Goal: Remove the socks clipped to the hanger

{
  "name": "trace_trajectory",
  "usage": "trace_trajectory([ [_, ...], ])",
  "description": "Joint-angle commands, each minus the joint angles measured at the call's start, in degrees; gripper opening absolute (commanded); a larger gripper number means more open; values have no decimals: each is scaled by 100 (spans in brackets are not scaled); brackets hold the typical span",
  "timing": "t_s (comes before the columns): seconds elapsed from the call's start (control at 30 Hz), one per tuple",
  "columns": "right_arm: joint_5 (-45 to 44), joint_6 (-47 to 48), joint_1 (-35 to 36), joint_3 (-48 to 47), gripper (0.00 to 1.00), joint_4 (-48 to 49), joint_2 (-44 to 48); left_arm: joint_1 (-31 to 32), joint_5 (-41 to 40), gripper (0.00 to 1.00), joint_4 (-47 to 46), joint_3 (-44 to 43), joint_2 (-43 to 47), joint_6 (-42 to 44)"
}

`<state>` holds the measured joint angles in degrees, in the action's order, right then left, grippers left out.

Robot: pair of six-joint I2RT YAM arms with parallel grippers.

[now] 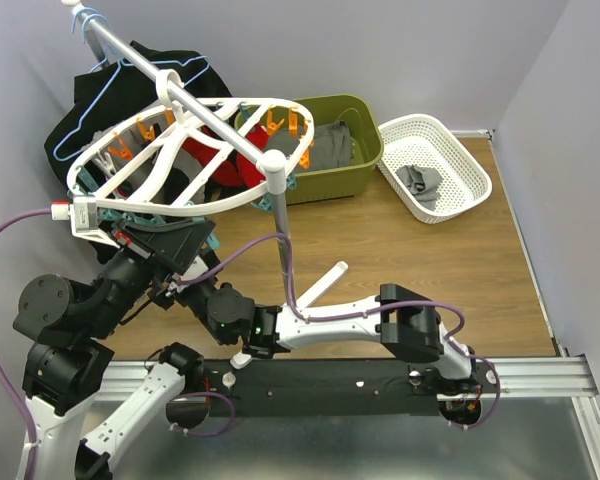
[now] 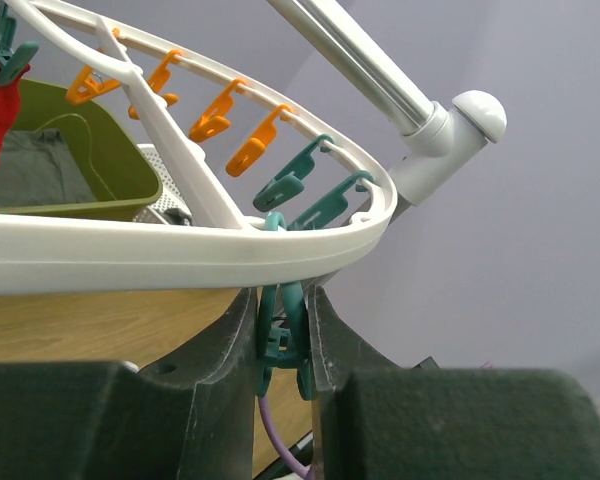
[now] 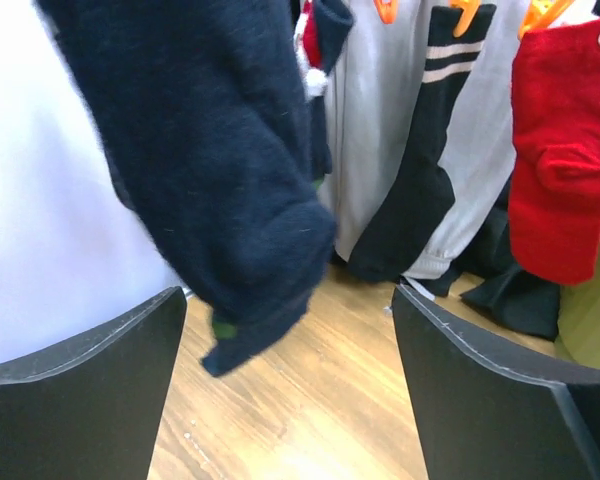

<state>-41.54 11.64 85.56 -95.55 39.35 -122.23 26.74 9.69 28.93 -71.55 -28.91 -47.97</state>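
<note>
While grey cloth (image 1: 332,143) fills the green bin (image 1: 332,183), socks (image 1: 420,183) occupy the white basket (image 1: 475,176).

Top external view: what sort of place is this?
Probably a mock laundry corner: a peg hanger of clipped socks, plus a green tub and white basket holding clothes.

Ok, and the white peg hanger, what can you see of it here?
The hanger is a white plastic oval frame with curved cross-ribs, lying roughly flat under the metal rail at the scene's back left. Orange and teal pegs line its rim; some hold socks, one of them red. The left end effector is shut on one teal peg beneath the near rim.
</note>
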Motion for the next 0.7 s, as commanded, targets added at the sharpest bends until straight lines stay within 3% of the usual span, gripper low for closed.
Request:
trace_trajectory([
  [0.0, 242, 181, -145, -447, 89, -112, -371, 24, 525, 0, -212, 44, 34, -143],
  [0.1, 278, 120, -206, -728, 79, -270, -520, 33, 542, 0, -230, 36, 43, -134],
  [0.2, 234, 119, -250, -790, 57, -244, -530, 24, 507, 0, -186, 10, 34, -99],
  [0.23, 251, 102, -242, -773, 41, -244, -512, 33, 499, 0, -160, 9, 60, -82],
  [0.37, 243, 14, -250, -597, 12, -253, -363, 33, 498, 0, -107, 36, 96, 24],
  [0.4, 225, -12, -250, -518, 7, -279, -328, 24, 516, 3, -89, 27, 96, 68],
  [0.43, 190, -47, -250, -465, 1, -305, -258, 24, 525, 15, -63, 10, 104, 103],
  [0.53, 269, -214, -250, -184, 1, -411, -47, 24, 463, 40, 148, -70, 166, 375],
  [0.67, 313, -408, -259, 167, 1, -490, 129, 33, 428, 53, 525, -166, 350, 788],
])
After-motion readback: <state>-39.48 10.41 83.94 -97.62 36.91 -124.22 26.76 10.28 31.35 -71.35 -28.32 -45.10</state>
